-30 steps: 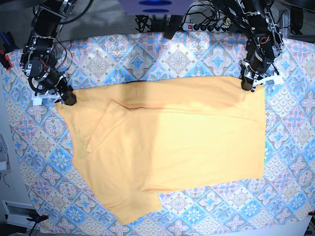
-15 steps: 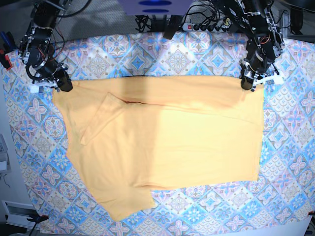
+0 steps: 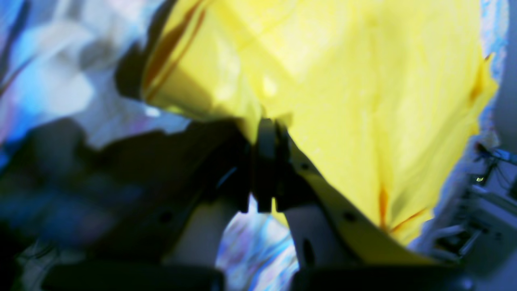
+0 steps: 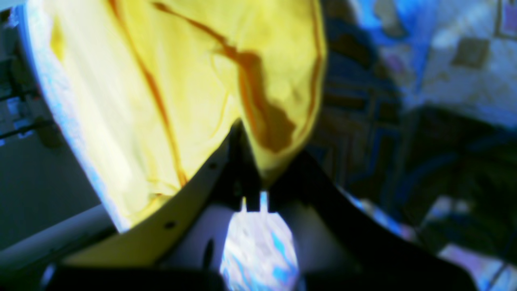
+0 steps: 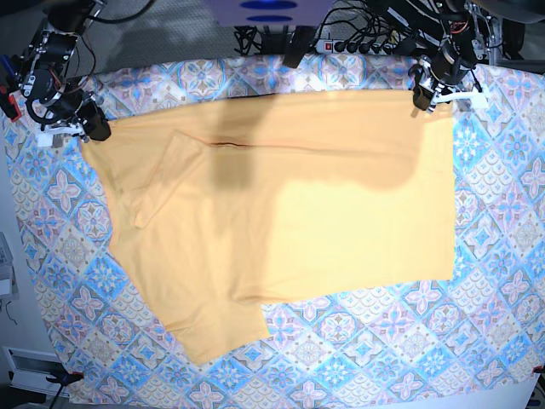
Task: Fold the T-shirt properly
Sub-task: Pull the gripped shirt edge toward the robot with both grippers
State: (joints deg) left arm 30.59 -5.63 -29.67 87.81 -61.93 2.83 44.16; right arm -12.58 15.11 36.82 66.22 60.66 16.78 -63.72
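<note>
The yellow-orange T-shirt (image 5: 298, 230) lies spread over the tablecloth, with one sleeve folded in at the left and another sticking out at the bottom left. My left gripper (image 5: 421, 98) is shut on the shirt's far right corner. In the left wrist view the gripper (image 3: 266, 129) pinches the yellow cloth (image 3: 363, 81). My right gripper (image 5: 95, 129) is shut on the far left corner. In the right wrist view the gripper (image 4: 247, 137) clamps a fold of the cloth (image 4: 161, 81). The held far edge is stretched between the two grippers and casts a shadow on the shirt.
The blue-and-pink tile-patterned tablecloth (image 5: 498, 256) covers the table. A power strip and tangled cables (image 5: 358, 44) lie along the far edge. The table's left edge and the floor (image 5: 13, 256) are at the left.
Both grippers have moved toward the table's far edge with the corners held. The whole shirt slid back with them.
</note>
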